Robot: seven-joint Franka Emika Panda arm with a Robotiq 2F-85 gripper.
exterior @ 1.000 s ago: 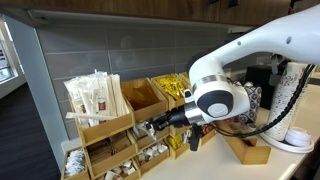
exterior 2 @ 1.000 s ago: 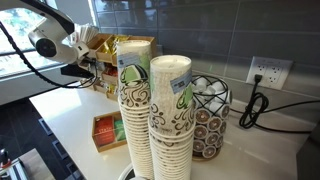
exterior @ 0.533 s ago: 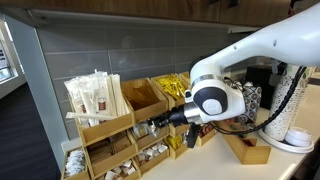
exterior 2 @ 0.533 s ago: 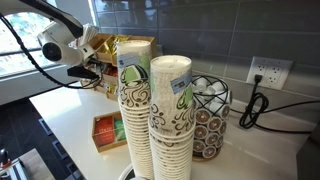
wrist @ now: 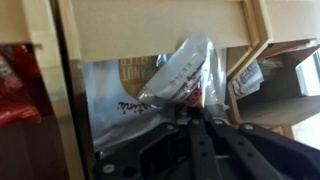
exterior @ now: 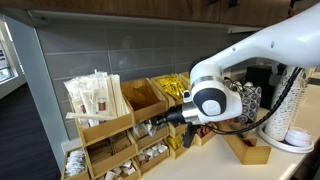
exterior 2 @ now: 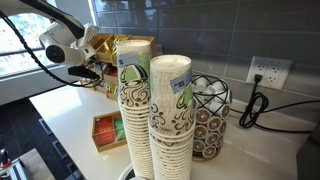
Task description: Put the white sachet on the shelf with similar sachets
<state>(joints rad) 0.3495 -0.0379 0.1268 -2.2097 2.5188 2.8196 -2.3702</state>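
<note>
- The wooden shelf rack (exterior: 103,130) sits at 9 o'clock from the arm (exterior: 215,100).
- The gripper (wrist: 195,108) is pinched closed on the white sachet (wrist: 183,68).
- The white sachet sticks up, tilted, at 12 o'clock from the gripper, in front of a shelf opening holding similar packets (wrist: 120,95).

White counter (exterior 2: 62,112) carries wooden sachet rack (exterior: 110,135), low wooden tray (exterior 2: 105,132), cup stacks (exterior 2: 170,120), wire basket (exterior 2: 212,115), likely of pods

The hand (exterior: 157,124), with the white sachet (wrist: 185,62) pinched in it, has edged slightly closer to the wooden shelf (exterior: 110,135) by the worktop's (exterior 2: 70,112) back edge; the arm's round wrist joint (exterior: 208,100) followed.
</note>
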